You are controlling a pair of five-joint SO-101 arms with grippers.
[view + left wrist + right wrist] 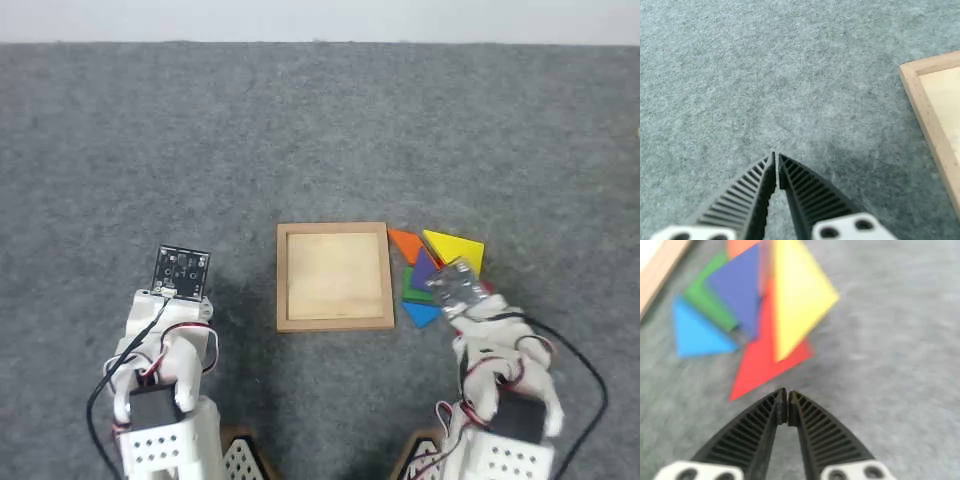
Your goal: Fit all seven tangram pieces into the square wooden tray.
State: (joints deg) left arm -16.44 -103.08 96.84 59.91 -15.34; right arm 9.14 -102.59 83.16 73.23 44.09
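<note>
High view, nearest edge first: two white arms stand side by side on a grey carpet (330,130). The left claw (180,268) sits well to the left of the tray (282,280), over bare carpet. The right claw (457,278) hangs over the heap of coloured pieces just beside the tray's right rim.

In the left wrist view the left claw (776,158) has its ribbed fingers (747,192) closed, with the tips all but touching and nothing between them. Carpet lies under it, and a corner of the tray (927,117) shows off to one side.

In the right wrist view the right claw (786,393) is likewise closed tip to tip and grips nothing; it points at the carpet just short of the red triangle (762,367).

The square wooden tray lies flat between the two arms, with its pale floor bare; every piece seen lies outside it on the carpet. The pieces overlap:
- The yellow triangle (797,295) lies across the red one.
- The purple piece (737,285) rests on the green piece (702,300).
- The red triangle is nearest the arm's base.
- The orange triangle (740,246) is farthest.

From above, the orange triangle (404,243) and the yellow triangle (455,247) lie at the far end of the heap; the red and blue triangles lie at the near end; purple (424,268) and green (412,287) sit between them. Beyond everything a pale wall (320,20) borders the carpet.
</note>
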